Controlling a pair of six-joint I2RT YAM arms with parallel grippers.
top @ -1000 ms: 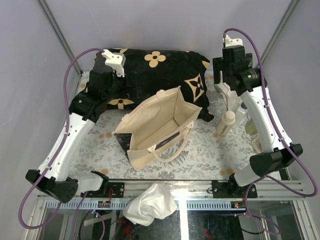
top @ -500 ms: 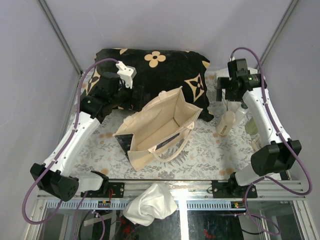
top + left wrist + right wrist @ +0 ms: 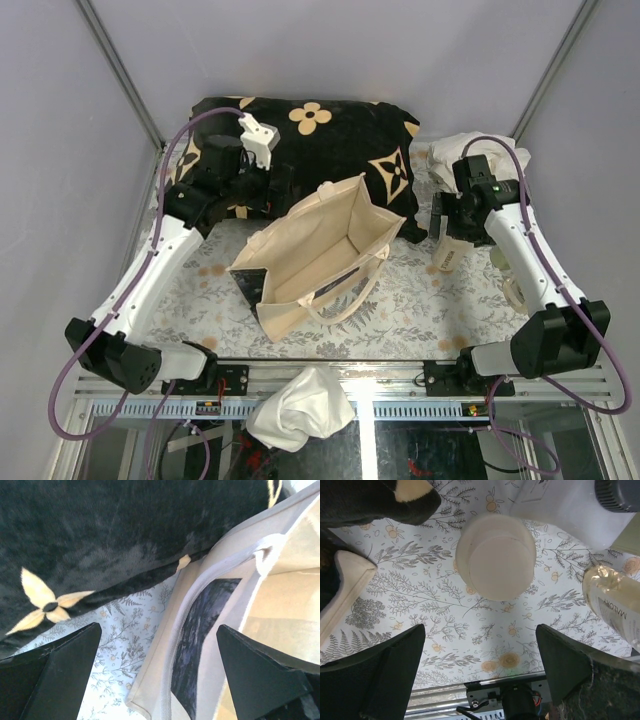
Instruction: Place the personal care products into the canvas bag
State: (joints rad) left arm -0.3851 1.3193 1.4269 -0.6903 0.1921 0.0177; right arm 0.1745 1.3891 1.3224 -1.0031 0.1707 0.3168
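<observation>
Floral tablecloth [image 3: 420, 585], round beige cap [image 3: 496, 557], canvas bag [image 3: 300, 255]

Grey walls [image 3: 320, 50], metal corner posts [image 3: 120, 72], floral table cover [image 3: 400, 310] (grey sprigs, orange blooms), aluminium rail [image 3: 390, 380] in front

Robot lab cell: grey panel walls [image 3: 320, 45], aluminium rail [image 3: 560, 385].

**Cream, black and floral**

The canvas bag [image 3: 320, 250] was cream-beige with a dark rectangular print. The cushion [image 3: 340, 140] was black with tan flowers. The table cover [image 3: 410, 300] showed grey ferns and orange blossoms on white. Beside the beige-capped bottle [image 3: 496, 555] was a translucent yellow bottle [image 3: 615, 602].
</observation>
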